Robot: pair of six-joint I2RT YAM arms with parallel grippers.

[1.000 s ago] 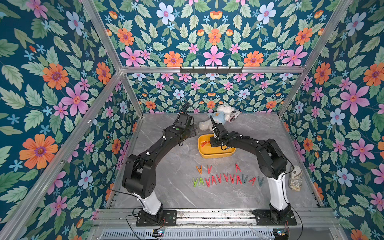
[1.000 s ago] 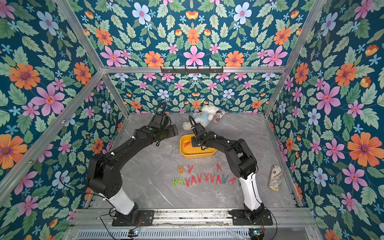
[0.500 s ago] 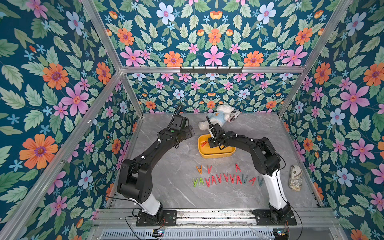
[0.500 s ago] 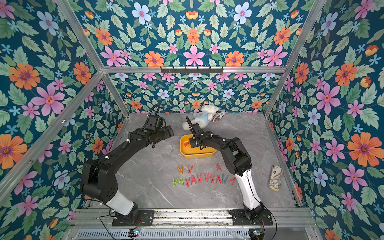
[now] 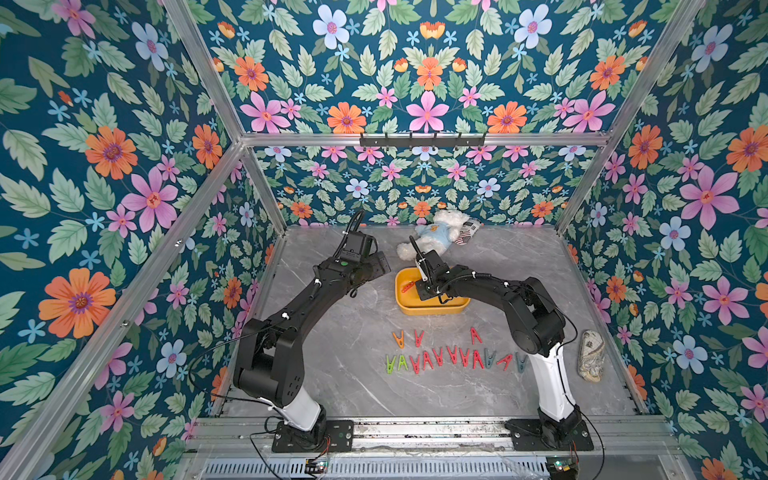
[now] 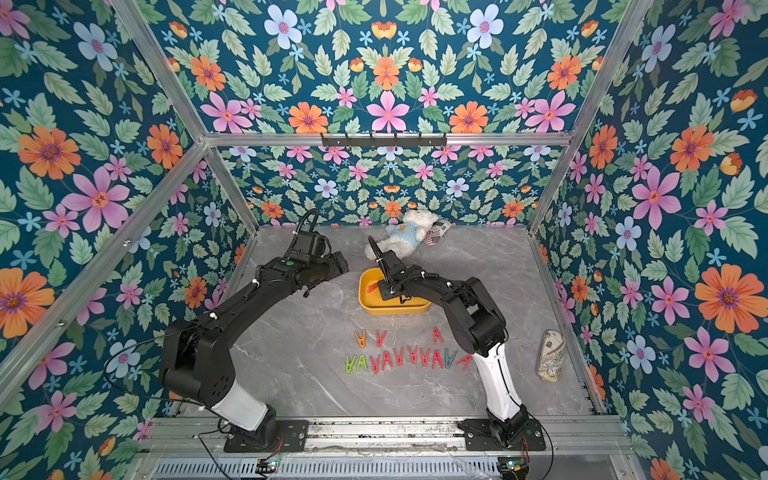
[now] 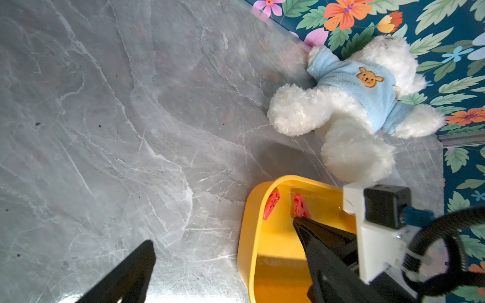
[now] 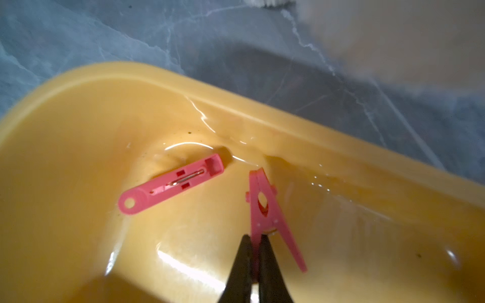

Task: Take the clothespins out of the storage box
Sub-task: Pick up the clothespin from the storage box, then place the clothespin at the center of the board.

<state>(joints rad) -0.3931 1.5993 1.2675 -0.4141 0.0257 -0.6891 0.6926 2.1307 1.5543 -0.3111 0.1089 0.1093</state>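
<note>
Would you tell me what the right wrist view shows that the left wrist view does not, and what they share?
Only right wrist: the right hand shut on one leg of a red clothespin; the flat clothespin's metal spring. Only left wrist: the plush bear's blue shirt and the floral wall. Both: the yellow storage box, two red clothespins in it, the grey table.

I see the grey marble table (image 5: 353, 386) carrying the yellow box (image 5: 430, 309), with pins (image 5: 453, 358) laid in two rows in front of it. A bear (image 5: 434, 237) lies near the back wall, and a patterned pouch (image 5: 592, 355) lies near the right edge.
</note>
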